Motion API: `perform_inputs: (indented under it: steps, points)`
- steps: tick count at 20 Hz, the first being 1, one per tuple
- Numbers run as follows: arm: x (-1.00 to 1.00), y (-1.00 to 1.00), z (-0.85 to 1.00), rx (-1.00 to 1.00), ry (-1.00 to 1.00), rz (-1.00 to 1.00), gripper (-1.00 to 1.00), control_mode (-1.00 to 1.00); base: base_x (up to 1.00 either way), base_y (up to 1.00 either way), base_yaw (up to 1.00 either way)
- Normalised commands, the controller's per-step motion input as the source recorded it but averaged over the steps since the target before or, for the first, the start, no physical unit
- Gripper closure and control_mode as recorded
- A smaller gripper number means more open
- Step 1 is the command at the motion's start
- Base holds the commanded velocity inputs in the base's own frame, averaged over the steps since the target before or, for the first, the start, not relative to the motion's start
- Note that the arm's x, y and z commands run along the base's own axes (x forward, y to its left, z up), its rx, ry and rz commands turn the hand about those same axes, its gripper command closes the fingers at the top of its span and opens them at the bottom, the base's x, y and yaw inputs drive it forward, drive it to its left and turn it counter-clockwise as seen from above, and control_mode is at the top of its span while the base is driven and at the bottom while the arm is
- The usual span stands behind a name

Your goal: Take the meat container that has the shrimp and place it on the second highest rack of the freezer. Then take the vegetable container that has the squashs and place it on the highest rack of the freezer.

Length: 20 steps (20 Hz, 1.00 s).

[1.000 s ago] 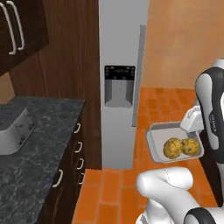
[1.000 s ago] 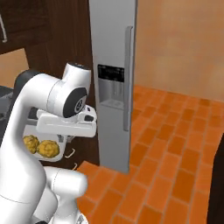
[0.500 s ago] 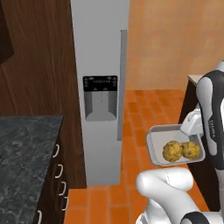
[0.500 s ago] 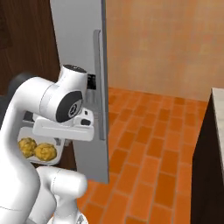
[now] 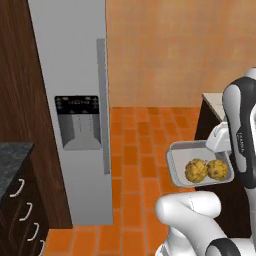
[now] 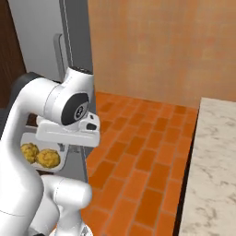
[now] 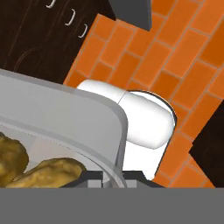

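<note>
while fridge [image 5: 75,100] faces left, marble counter [image 6: 212,161] appears right.

1. No word, number or brand reads clearly anywhere.
2. The arm [image 5: 241,135] carries a small dark vertical marking in the left base view, too small and blurred to make out.
3. The freezer [image 5: 75,60] shows a dark dispenser panel [image 5: 76,103] with faint light marks along its top, none legible.
</note>
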Motion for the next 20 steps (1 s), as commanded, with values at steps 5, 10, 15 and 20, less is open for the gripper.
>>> perform_inputs:
  steps: [5,10,15,20]
  points:
    - [0.0,0.0,0.0,0.0,0.0,0.0,1.0,1.0,0.44,-0.26,-0.01]
    - [0.0,0.0,0.0,0.0,0.0,0.0,1.0,1.0,0.61,-0.54,0.01]
    - [0.0,0.0,0.0,0.0,0.0,0.0,1.0,1.0,0.42,-0.49,0.0]
    - [0.0,0.0,0.0,0.0,0.0,0.0,1.0,1.0,0.81,-0.05,0.0]
